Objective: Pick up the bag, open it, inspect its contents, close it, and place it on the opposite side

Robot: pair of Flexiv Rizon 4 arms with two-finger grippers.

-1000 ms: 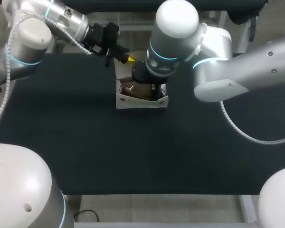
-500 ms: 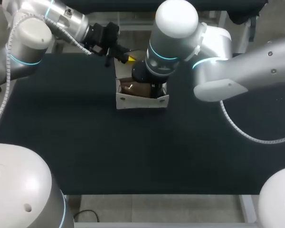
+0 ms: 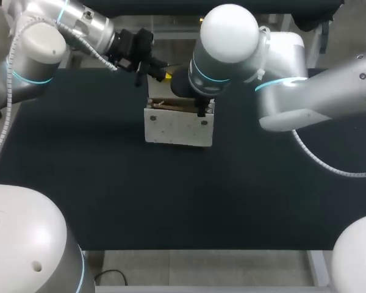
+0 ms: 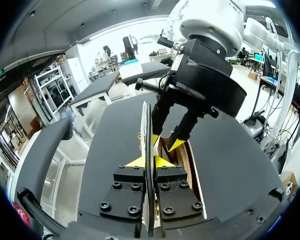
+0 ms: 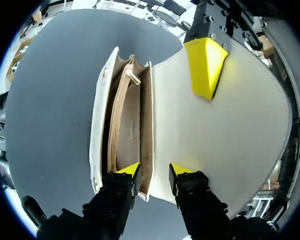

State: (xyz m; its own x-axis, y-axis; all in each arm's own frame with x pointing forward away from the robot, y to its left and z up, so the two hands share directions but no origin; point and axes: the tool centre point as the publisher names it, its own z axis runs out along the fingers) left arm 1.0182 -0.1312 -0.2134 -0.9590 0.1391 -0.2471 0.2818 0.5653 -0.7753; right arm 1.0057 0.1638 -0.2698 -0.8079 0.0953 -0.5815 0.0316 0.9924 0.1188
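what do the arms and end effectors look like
Both the left arm and right arm are thick, rounded silver-and-white links with glowing cyan rings at the joints. A white ribbed cable loops along each. The left end effector and right end effector are black bolted blocks with wedge-shaped bright yellow tips.

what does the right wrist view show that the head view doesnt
Only the right wrist view: deep inside the open white boxy leather-look bag, and the wide white flap spread out. Only the head view: the bag's flat front face with two studs, upright on the black matte table, with my left arm and right arm coming in from the sides. Both: the brown lining and small gold metal clasp at the bag's open top and, beside it, the left gripper with its yellow fingers.
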